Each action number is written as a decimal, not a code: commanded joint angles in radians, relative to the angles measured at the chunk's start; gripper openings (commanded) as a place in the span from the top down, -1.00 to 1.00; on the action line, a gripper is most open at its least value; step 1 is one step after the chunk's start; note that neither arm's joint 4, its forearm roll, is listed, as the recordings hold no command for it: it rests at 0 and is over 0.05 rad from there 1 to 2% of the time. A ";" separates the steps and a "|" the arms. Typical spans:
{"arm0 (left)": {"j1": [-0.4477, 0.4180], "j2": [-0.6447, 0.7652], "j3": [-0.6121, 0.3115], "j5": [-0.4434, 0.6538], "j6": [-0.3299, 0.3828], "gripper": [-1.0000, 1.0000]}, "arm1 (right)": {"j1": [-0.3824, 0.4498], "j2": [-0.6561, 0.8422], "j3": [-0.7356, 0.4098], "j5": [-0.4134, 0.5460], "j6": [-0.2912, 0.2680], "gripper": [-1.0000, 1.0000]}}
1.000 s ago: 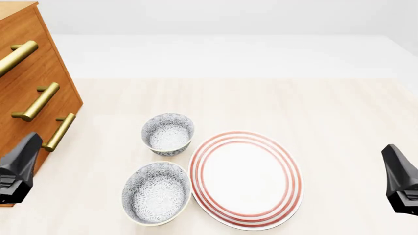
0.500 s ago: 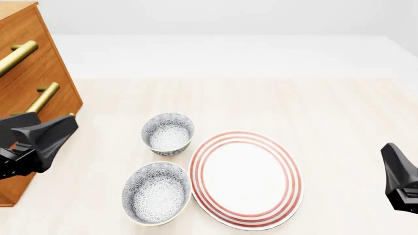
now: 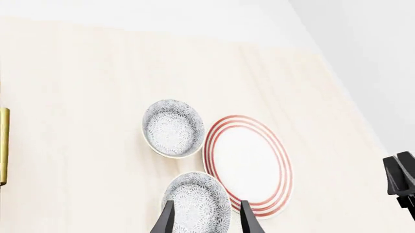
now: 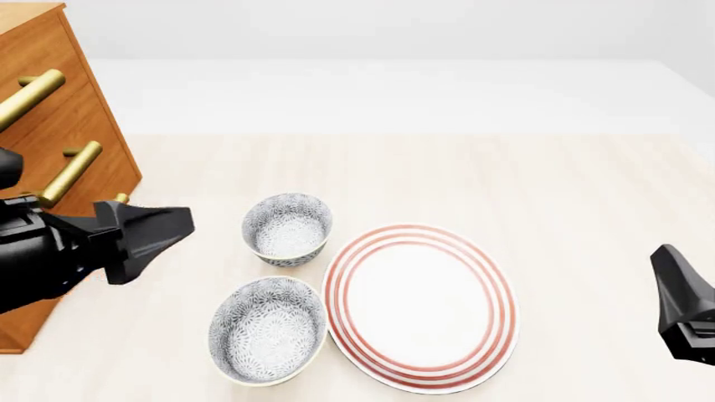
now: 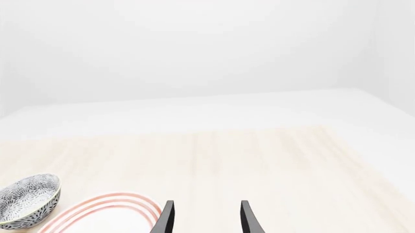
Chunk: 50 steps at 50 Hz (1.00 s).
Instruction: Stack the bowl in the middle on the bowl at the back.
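Note:
The bowl in the middle (image 4: 268, 329) is wide, with a grey leafy pattern, and sits at the front just left of the plate. In the left wrist view this bowl (image 3: 196, 203) shows between and beyond my open fingertips. The bowl at the back (image 4: 287, 228) (image 3: 172, 128) is narrower and deeper, and stands upright behind it. My left gripper (image 4: 156, 230) (image 3: 205, 221) hovers left of both bowls, open and holding nothing. My right gripper (image 4: 681, 310) (image 5: 206, 218) stays at the front right edge, open and empty. The back bowl (image 5: 26, 201) shows at the edge of the right wrist view.
A red-ringed white plate (image 4: 420, 306) (image 3: 246, 162) lies right of the bowls, touching or nearly touching the wide one. A wooden drawer chest (image 4: 56, 151) with brass handles stands at the left, close behind my left arm.
My left arm has swung in from the left edge, rightward and up toward the bowls. The right arm, bowls and plate have not moved.

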 commanded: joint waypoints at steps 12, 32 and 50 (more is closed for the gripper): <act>-0.120 0.089 0.112 -0.046 -0.133 -1.00 | 0.006 -0.013 0.000 0.016 -0.001 -1.00; -0.005 0.230 0.180 -0.168 -0.031 -1.00 | 0.005 -0.011 0.001 0.014 -0.005 -1.00; 0.022 0.326 0.228 -0.277 0.006 -1.00 | 0.005 -0.001 0.000 0.003 -0.003 -1.00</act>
